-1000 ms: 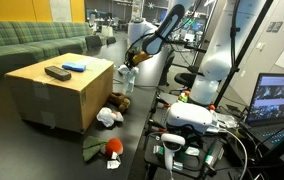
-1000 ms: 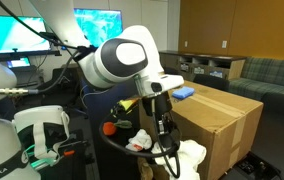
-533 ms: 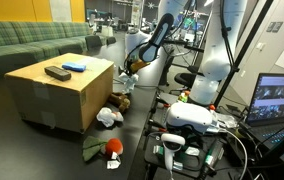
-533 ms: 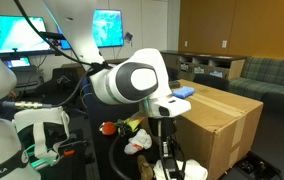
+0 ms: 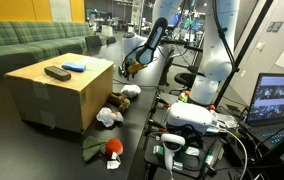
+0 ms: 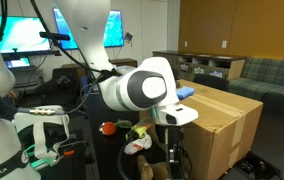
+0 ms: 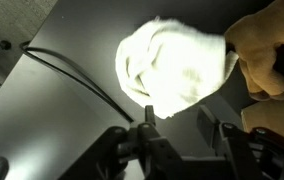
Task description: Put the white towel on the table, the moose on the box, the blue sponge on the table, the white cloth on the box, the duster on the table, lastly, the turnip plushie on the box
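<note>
My gripper (image 7: 187,130) is open and empty, its fingers (image 7: 149,124) just above a crumpled white cloth (image 7: 172,62) on the dark surface. The brown moose (image 7: 267,48) lies right beside the cloth. In an exterior view the gripper (image 5: 130,68) hangs over the moose (image 5: 125,97) and the white cloth (image 5: 107,117), next to the cardboard box (image 5: 57,95). A blue sponge (image 5: 75,67) and a dark duster (image 5: 57,72) lie on the box. The red turnip plushie (image 5: 109,148) with green leaves lies nearer the front. The sponge (image 6: 187,92) and white cloth (image 6: 137,147) also show behind the arm.
A green sofa (image 5: 27,42) stands behind the box. A headset (image 5: 197,117), cables and a laptop (image 5: 282,100) crowd a bench beside the plush toys. A black cable (image 7: 62,70) runs across the dark surface near the cloth.
The arm has swung down and in toward the box; the gripper has come lower with the white cloth and let it go beside the moose. The other objects have not moved.
</note>
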